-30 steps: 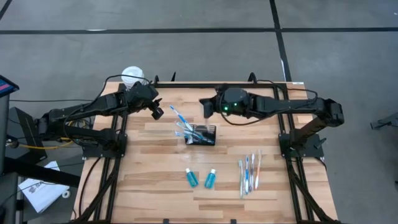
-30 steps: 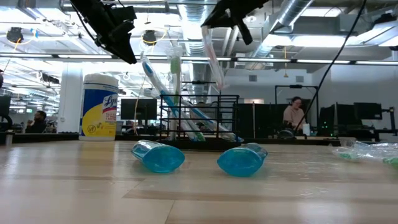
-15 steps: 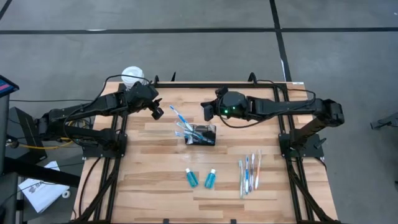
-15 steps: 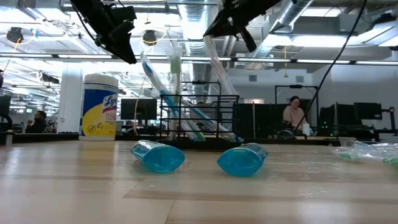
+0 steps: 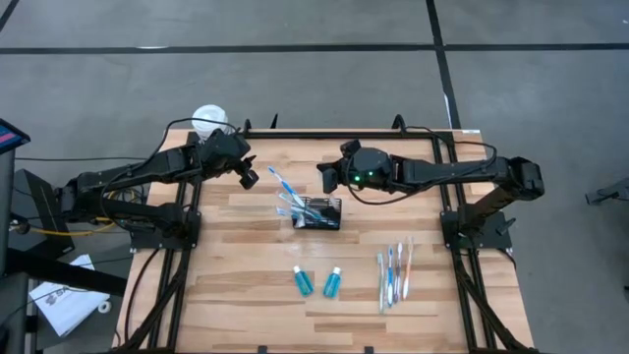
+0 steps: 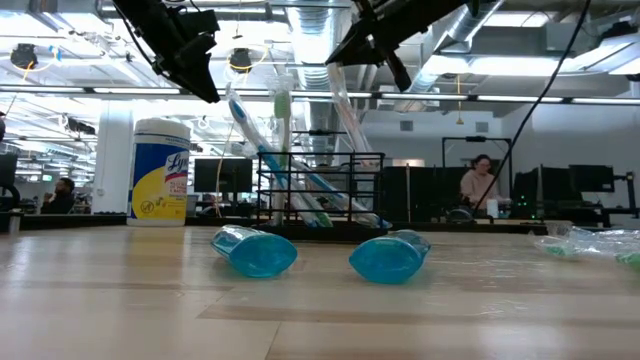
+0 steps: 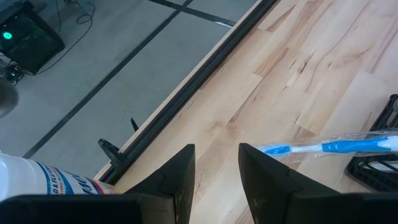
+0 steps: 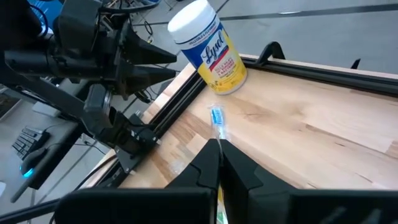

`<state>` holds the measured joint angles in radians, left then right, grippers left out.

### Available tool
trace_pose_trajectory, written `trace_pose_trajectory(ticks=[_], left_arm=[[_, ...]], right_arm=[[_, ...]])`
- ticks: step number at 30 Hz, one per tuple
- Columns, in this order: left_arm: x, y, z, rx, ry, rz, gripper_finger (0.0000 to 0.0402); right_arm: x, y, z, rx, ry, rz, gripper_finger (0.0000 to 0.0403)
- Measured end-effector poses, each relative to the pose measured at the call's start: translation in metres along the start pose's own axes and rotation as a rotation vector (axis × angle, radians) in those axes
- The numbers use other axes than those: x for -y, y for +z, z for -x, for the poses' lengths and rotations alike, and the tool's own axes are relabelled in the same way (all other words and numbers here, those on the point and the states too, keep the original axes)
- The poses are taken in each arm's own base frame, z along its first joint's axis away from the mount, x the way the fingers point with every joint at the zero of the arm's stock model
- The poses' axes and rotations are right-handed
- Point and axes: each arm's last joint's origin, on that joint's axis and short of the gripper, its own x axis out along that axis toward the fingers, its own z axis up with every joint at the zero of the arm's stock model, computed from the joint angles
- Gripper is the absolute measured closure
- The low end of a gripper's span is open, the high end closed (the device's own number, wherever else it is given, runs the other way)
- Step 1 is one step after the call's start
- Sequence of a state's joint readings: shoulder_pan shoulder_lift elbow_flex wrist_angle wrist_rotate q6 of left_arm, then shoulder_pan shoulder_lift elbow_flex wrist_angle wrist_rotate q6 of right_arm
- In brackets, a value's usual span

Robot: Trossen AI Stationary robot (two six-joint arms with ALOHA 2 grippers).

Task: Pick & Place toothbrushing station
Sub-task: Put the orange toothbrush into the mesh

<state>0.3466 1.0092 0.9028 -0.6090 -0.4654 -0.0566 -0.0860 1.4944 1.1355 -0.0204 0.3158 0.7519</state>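
On the wooden table (image 5: 246,285), seen from above, the two dark arms reach in from either side toward the far half. The white-lidded canister (image 6: 160,170) with its yellow label stands at the far left corner, behind the left arm. Near the table's middle sits the black wire-mesh basket (image 5: 318,212), upright, with several toothbrushes leaning out of it toward the left. The left gripper (image 5: 246,175) hangs above the table, left of the basket and apart from it, its fingers (image 7: 180,177) spread with nothing between them. The right gripper (image 5: 325,175) hangs just behind the basket and above it, its fingers (image 8: 208,163) pressed nearly together on a clear-wrapped whitish toothbrush (image 8: 217,121) that hangs down from them into the basket. Closer to the near edge lie two teal tubes (image 5: 316,282) side by side, and to their right a loose row of wrapped toothbrushes (image 5: 394,275). The basket looks light and stiff but open-meshed and easy to tip, so its top rim wire seems the best hold. Each brush is slim, light and slippery in its wrapper, so a grip near mid-handle should keep it from swinging.
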Motion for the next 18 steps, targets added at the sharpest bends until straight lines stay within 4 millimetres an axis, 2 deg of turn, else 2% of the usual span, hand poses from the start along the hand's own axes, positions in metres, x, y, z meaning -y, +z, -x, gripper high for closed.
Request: trace_pose_trajectory(ticks=[8, 18], left_arm=[[0.000, 0.000, 0.000, 0.000, 0.000, 0.000, 0.0284], [0.000, 0.000, 0.000, -0.001, 0.000, -0.032, 0.0284]], right_arm=[[-0.009, -0.009, 0.004, -0.026, 0.025, 0.028, 0.0403], [-0.010, -0.017, 0.006, -0.065, 0.005, 0.053, 0.0403]])
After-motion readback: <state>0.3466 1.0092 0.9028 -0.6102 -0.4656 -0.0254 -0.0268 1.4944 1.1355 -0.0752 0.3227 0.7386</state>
